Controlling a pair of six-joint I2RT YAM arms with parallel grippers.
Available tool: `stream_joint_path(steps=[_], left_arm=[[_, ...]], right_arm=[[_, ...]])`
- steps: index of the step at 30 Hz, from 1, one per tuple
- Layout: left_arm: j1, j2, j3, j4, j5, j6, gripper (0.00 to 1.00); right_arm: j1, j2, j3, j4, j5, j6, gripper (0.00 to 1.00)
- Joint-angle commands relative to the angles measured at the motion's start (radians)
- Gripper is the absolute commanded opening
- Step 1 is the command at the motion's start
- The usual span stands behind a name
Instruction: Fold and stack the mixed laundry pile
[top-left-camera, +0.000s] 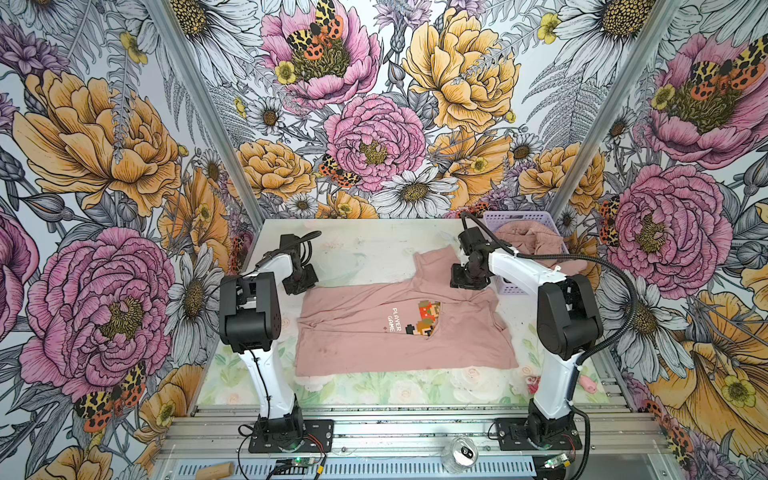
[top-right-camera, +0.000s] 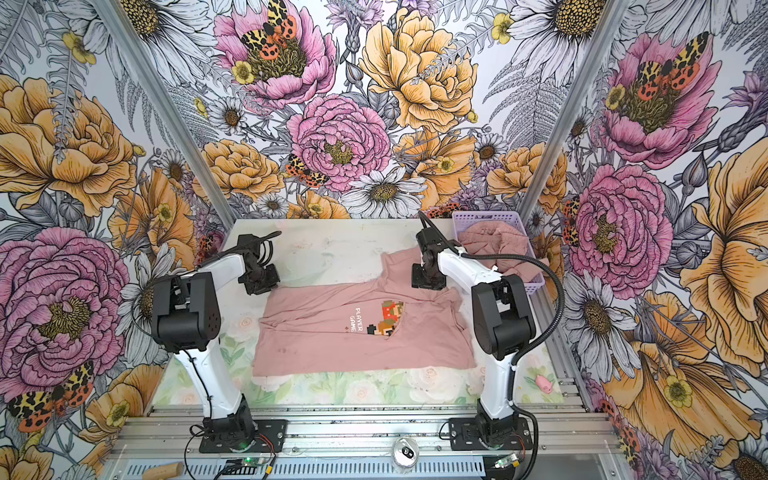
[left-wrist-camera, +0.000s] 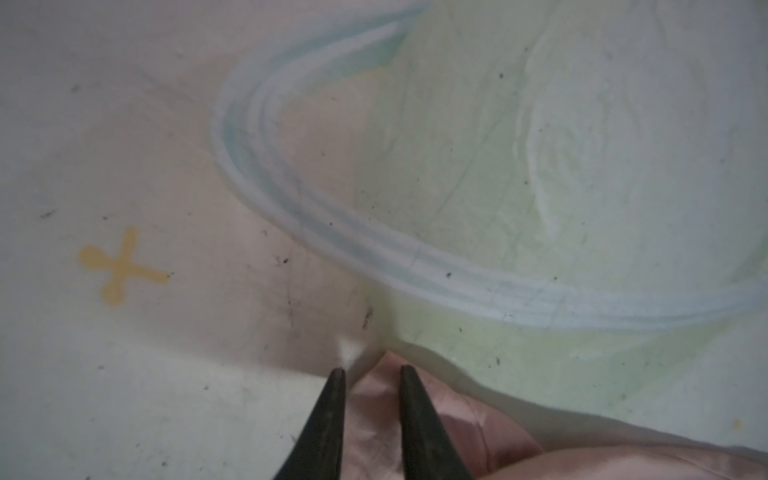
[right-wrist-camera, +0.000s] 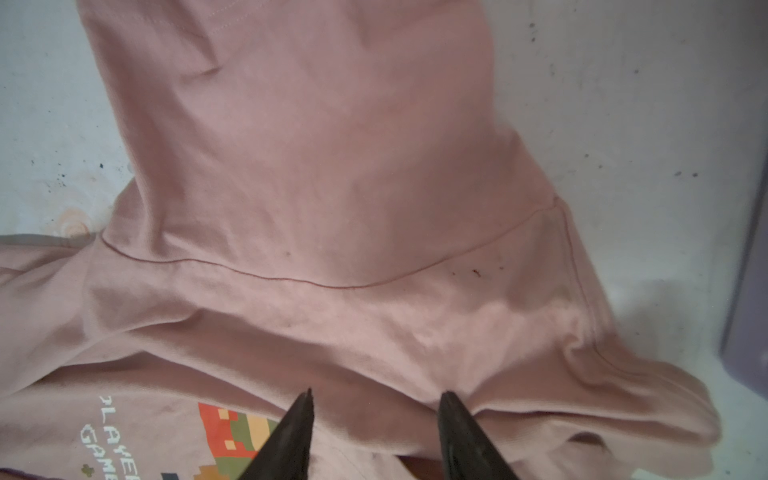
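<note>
A: Biggest thing first?

B: Table (top-left-camera: 365, 245), and the T-shirt (top-left-camera: 365, 340) is spread across mid-frame in both top views. Its sleeve (top-left-camera: 436, 262) points to the top of the frame. Looks laid flat ready for folding, but the right side is rumpled

A: Rest of the pile?

B: Lavender basket (top-left-camera: 515, 216) upper right, with a pink garment (top-left-camera: 528, 239) heaped inside, probably waiting its turn

A: Arms?

B: Left gripper (top-left-camera: 300, 282) is at the shirt's upper-left corner. In the wrist view its fingers (left-wrist-camera: 332, 415) sit close either side of that corner, can't tell if it's pinched. Right gripper (top-left-camera: 467, 282) is below the sleeve, jaws apart, holding nothing. I'd guess it's after the matching edge

A: Print (top-left-camera: 426, 318)?

B: Face up, partly covered by a flap
</note>
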Motion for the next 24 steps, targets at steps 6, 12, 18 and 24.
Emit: stream_joint_path(steps=[6, 12, 18, 24], left_arm=[[0.0, -0.016, -0.027, 0.017, 0.035, -0.006, 0.06], [0.009, -0.063, -0.045, 0.003, 0.032, -0.006, 0.0], [0.029, -0.144, -0.061, -0.01, 0.005, -0.015, 0.0], [0.048, -0.221, -0.054, -0.039, -0.008, -0.015, 0.0]], right_arm=[[-0.004, 0.016, 0.067, 0.002, 0.009, -0.001, 0.51], [-0.047, 0.079, 0.175, 0.002, 0.011, -0.01, 0.51], [-0.109, 0.205, 0.345, 0.003, 0.023, -0.006, 0.51], [-0.126, 0.377, 0.591, 0.003, 0.029, -0.008, 0.51]])
